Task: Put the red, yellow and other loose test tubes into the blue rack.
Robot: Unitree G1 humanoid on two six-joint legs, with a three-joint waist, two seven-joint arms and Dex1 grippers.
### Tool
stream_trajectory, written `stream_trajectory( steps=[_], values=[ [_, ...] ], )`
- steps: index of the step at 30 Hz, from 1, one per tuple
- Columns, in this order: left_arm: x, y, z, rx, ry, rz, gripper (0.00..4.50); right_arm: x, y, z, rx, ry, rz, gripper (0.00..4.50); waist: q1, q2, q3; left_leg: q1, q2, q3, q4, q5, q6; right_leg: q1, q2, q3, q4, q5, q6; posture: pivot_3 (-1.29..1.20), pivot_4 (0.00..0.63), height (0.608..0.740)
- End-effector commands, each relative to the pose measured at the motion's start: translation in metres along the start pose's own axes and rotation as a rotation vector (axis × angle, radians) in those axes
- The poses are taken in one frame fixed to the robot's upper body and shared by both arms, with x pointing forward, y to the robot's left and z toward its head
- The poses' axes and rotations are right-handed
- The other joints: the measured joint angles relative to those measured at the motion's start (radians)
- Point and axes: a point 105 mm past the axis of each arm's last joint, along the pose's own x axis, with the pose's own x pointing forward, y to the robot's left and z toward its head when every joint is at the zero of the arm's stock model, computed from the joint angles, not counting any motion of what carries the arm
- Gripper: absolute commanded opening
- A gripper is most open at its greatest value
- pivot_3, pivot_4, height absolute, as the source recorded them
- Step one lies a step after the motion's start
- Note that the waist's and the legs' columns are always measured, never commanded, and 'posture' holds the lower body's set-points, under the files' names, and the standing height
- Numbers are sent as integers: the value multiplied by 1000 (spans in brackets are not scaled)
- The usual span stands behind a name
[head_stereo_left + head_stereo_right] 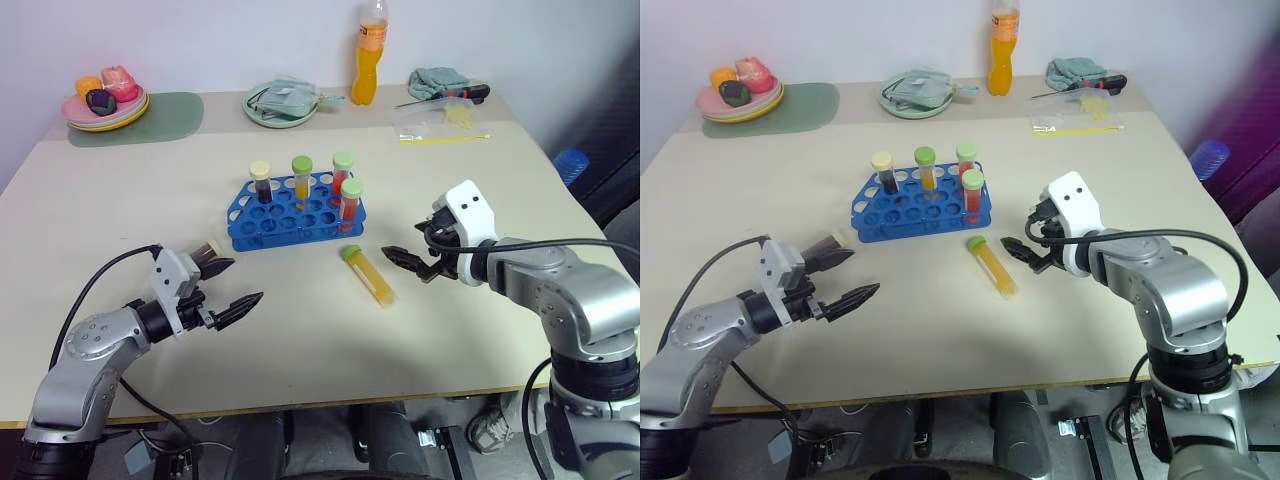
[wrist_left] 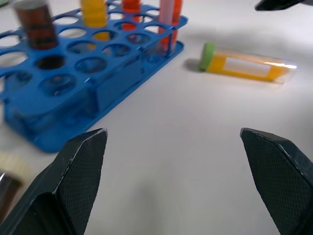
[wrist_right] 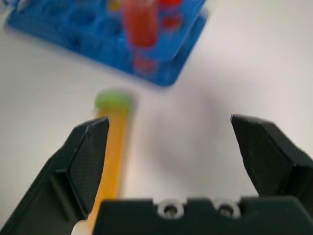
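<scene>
On the pale table [image 1: 120, 200], at about 5 o'clock from the blue rack [image 1: 296, 212] and just beside its near corner, a yellow tube [image 1: 368, 275] with a green cap lies on its side, one of two loose tubes plainly left to load. Four capped tubes already stand upright in the rack. The right gripper [image 1: 412, 264] hovers at the tube's 3 o'clock, near but apart, its black fingers spread wide and holding nothing. The left gripper [image 1: 228, 288] waits at the rack's 7 o'clock, likewise wide and empty. The tube looks light, stiff and smooth-walled, so it will probably roll or slip under a glancing touch. A grip across the clear barrel just below the cap, fingers square to its length, looks safest for tipping it upright.
</scene>
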Motion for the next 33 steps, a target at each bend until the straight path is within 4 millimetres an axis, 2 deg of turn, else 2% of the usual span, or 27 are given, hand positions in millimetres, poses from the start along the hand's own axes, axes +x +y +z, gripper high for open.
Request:
stream_trajectory(
  steps=[1, 7, 12, 16, 19, 24, 25, 27, 29, 32, 33],
  values=[
    [7, -6, 6, 50, -10, -69, 4500, 10, 14, 9, -1, 59, 62, 4382, 3, 0, 0, 0, 0, -1, 0, 0, 0, 0, 0, 0, 0, 0, 0, 0, 150, 740],
    [15, -27, 8, 84, -1, -178, 4500, 40, -2, 3, 135, 241, 23, 4382, 6, -1, 0, -2, -4, 1, 0, 0, 0, 0, -5, 0, -2, 0, 0, 0, 150, 740],
    [22, -44, 10, 81, -8, -198, 4500, 51, -14, -7, 231, 375, -39, 4382, 4, -1, 0, -2, -4, 2, 0, 0, 1, 0, -6, 0, -2, 0, 0, 0, 150, 740],
    [23, -50, 15, 71, -15, -183, 4500, 53, -8, -9, 267, 434, -10, 4382, 2, -1, 0, -2, -4, 2, 0, 0, 1, 0, -5, 0, -1, 1, 2, 0, 150, 740],
    [24, -52, 19, 69, -15, -179, 4500, 52, -2, -9, 266, 458, 13, 3544, 3, -1, 0, -2, -3, 1, 0, 0, 1, 0, -4, 0, -1, 2, 4, 0, 150, 740],
    [24, -50, 23, 68, -14, -172, 4500, 48, 2, -1, 253, 437, 14, 1069, 3, -1, 0, -2, -2, 1, 0, 0, 1, 0, -2, 0, -2, 2, 4, 0, 150, 740],
    [24, -49, 24, 67, -14, -167, 4500, 46, 3, 3, 243, 419, 11, 767, 3, -1, 0, -2, -2, 1, 0, 0, 1, 0, -2, 0, -2, 2, 4, 0, 150, 740],
    [22, -45, 23, 64, -9, -149, 4500, 41, 9, 14, 215, 341, 33, 767, 3, 0, 0, -2, -2, 1, 0, 0, 1, 0, -1, 0, -2, 2, 4, 0, 150, 740],
    [19, -38, 22, 57, -3, -112, 4500, 35, 10, 27, 135, 227, -27, 767, 3, 0, 0, -3, -2, 1, 0, -1, 1, 0, -1, 0, -2, 2, 4, 0, 150, 740],
    [13, -28, 21, 38, -4, -48, 4500, 28, 26, 46, 55, 36, -2, 767, 4, 0, 0, -3, -1, 0, 0, -1, 2, 0, 0, 0, -2, 2, 5, 0, 150, 740],
    [10, -23, 19, 32, 0, -10, 4500, 26, 34, 56, 46, -78, 31, 767, 4, 0, 0, -3, -1, 0, 0, -1, 2, 0, 0, 0, -2, 2, 5, 0, 150, 740]
  ],
)
